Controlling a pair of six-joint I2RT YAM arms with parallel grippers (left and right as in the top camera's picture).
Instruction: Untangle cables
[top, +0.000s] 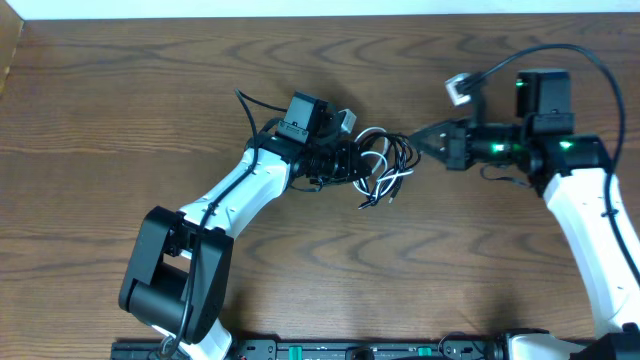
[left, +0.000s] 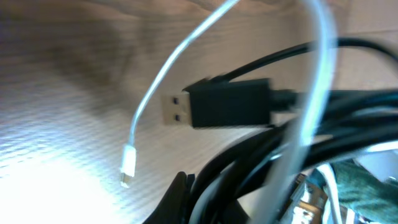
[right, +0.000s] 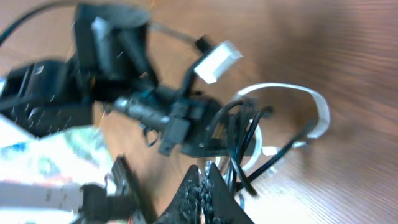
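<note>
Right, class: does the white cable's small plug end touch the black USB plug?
Apart. The left wrist view shows the small white plug end below-left of the black USB plug, with bare table between them.

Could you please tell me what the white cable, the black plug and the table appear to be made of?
The white cable looks like a smooth, slightly glossy plastic jacket, since it catches light along its curve. The black plug seems to be matte moulded plastic, with what is probably a metal tip. The table is wood or a wood-look laminate, with brown grain lines and a satin sheen.
</note>
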